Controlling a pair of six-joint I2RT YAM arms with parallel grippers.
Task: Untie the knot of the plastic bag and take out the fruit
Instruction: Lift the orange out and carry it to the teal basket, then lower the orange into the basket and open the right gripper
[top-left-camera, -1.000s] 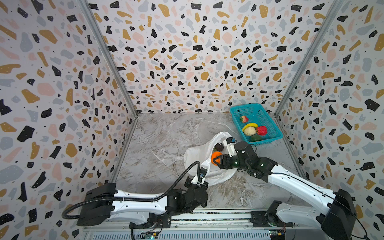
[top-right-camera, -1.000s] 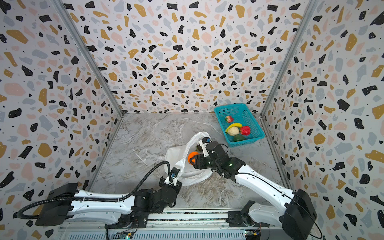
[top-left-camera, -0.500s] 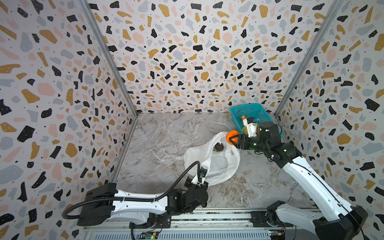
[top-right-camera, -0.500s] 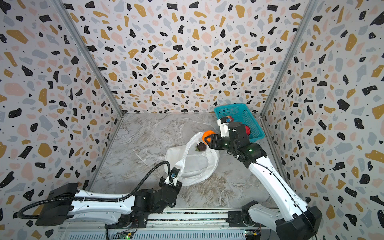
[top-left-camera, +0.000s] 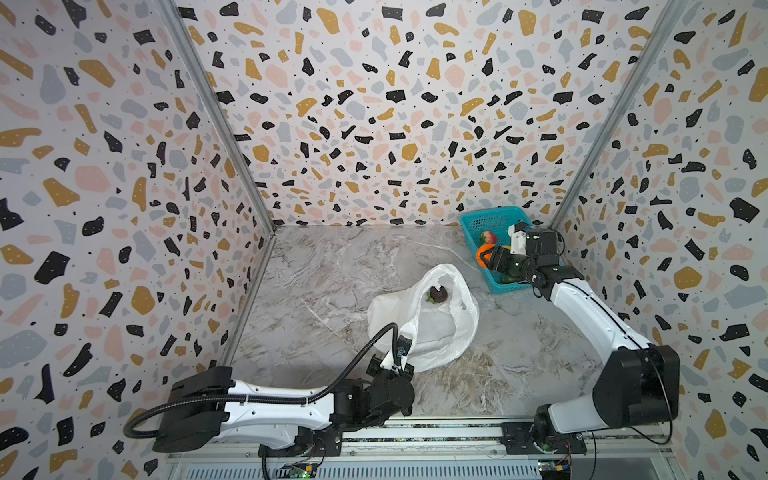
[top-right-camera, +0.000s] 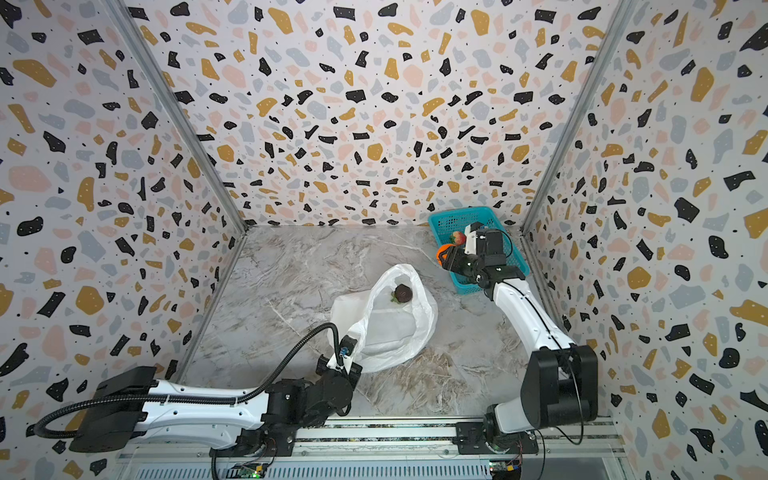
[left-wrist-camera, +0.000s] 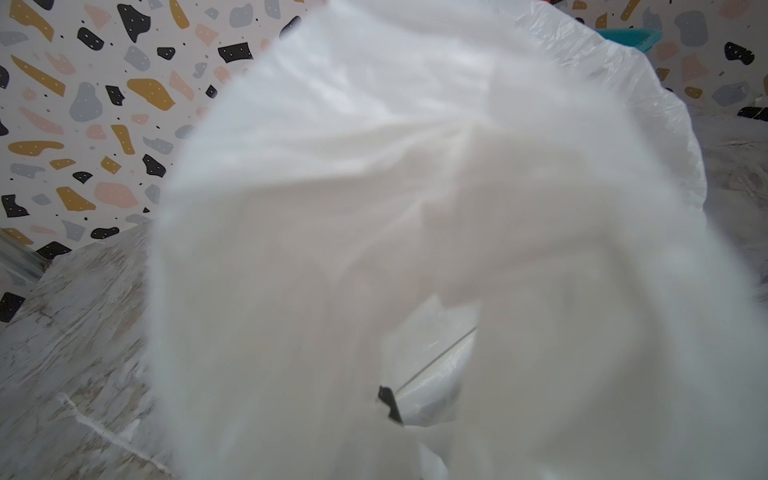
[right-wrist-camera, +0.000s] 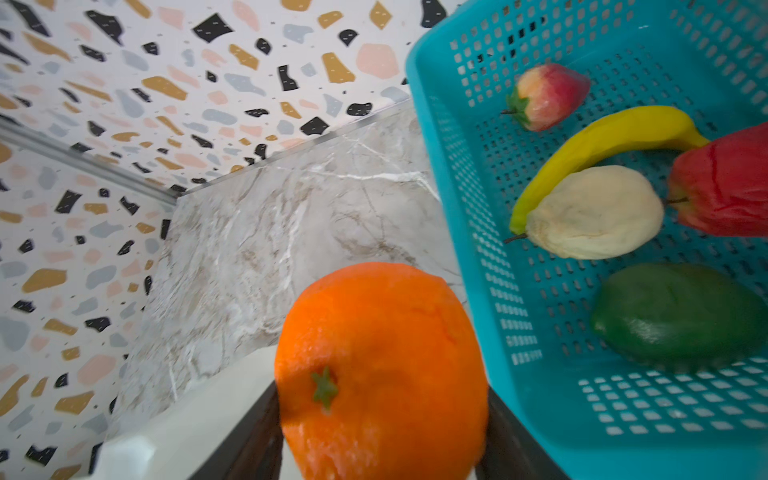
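The right gripper (top-left-camera: 484, 254) is clutching the round orange fruit (right-wrist-camera: 380, 365) at the rim of the teal mesh basket (top-left-camera: 492, 217), which is lying rightward

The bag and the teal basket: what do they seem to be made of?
The plastic bag: thin white film, translucent, faintly glossy; it crinkles and sags. The basket: rigid teal plastic, probably moulded, smooth; regular rows of holes.

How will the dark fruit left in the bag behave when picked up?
The dark fruit looks round, so it may roll when nudged. It sits on the loose, crinkled film of the plastic bag, which will probably shift or bunch under it. It is small beside the bag, so probably light enough for a plain pinch.
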